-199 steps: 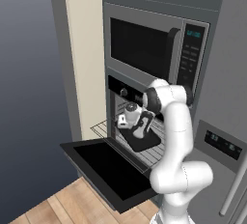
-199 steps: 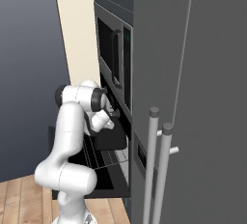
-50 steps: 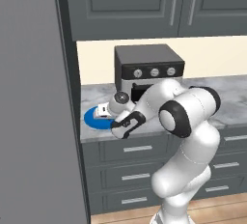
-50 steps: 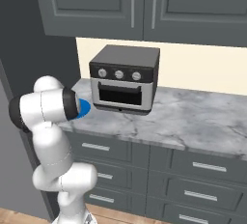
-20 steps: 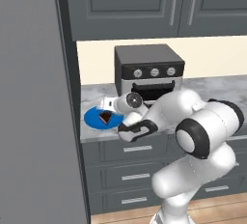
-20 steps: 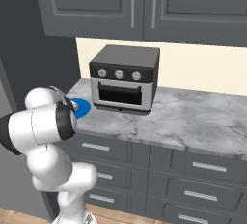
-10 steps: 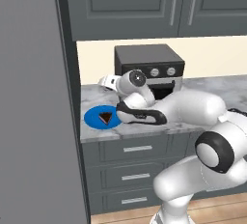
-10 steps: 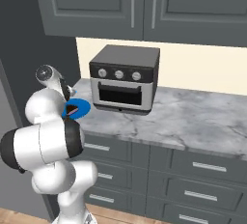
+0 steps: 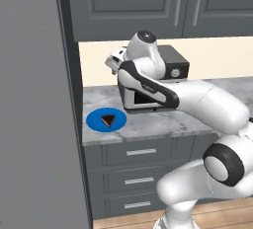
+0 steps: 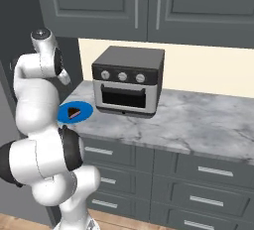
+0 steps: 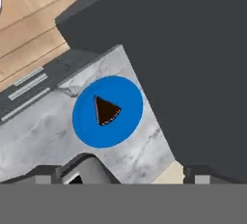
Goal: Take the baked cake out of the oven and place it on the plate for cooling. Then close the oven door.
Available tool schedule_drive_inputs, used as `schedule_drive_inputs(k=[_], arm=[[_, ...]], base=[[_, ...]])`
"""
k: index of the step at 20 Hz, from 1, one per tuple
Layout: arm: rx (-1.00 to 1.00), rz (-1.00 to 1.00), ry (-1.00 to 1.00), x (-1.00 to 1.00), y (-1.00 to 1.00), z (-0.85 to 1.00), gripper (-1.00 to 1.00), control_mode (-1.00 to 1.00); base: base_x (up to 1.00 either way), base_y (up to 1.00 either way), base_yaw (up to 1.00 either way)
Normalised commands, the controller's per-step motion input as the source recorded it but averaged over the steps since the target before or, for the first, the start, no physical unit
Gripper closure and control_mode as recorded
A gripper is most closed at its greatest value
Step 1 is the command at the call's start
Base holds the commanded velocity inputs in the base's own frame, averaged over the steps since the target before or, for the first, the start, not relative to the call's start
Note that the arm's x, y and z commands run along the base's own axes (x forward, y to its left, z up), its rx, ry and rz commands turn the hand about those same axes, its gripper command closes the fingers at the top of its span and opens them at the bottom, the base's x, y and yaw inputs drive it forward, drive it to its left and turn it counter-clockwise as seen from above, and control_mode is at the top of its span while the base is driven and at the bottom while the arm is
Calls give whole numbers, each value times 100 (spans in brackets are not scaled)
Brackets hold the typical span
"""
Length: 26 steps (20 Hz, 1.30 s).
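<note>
A dark triangular cake slice (image 9: 108, 120) (image 10: 74, 112) (image 11: 105, 110) lies on the round blue plate (image 9: 95, 123) (image 10: 65, 115) (image 11: 128, 97) at the left end of the marble counter. My gripper (image 9: 113, 61) (image 10: 65, 79) hangs well above the plate, lifted clear of it and pointing down at it. It is open and holds nothing. The black wall oven and its drop-down door are out of view.
A small black countertop oven (image 9: 174, 64) (image 10: 127, 82) with three knobs stands just right of the plate. A tall grey panel (image 9: 34, 104) rises at the counter's left end. Grey cabinets (image 10: 149, 1) hang above, and bare marble counter (image 10: 203, 122) runs off to the right.
The base drove from the wall oven to this counter. In the last second the hand left the cake on the plate and rose up and back.
</note>
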Motion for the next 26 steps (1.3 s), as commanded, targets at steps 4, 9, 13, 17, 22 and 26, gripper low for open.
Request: schedule_drive_inputs(k=[4, 9, 13, 17, 22, 26], arm=[[17, -73, 37, -61, -8, 24, -100, -100], [12, -88, 25, -33, 0, 1, -100, -100], [14, -87, 12, -31, -14, -18, -100, -100], [15, -74, 2, -42, -36, -53, -100, -100], [18, -58, -6, -70, -38, -72, -100, -100], [12, -53, -9, -44, -39, -49, -100, -100]], base=[[0, 0, 0], [0, 0, 0], [0, 0, 0], [0, 0, 0], [0, 0, 0], [0, 0, 0]])
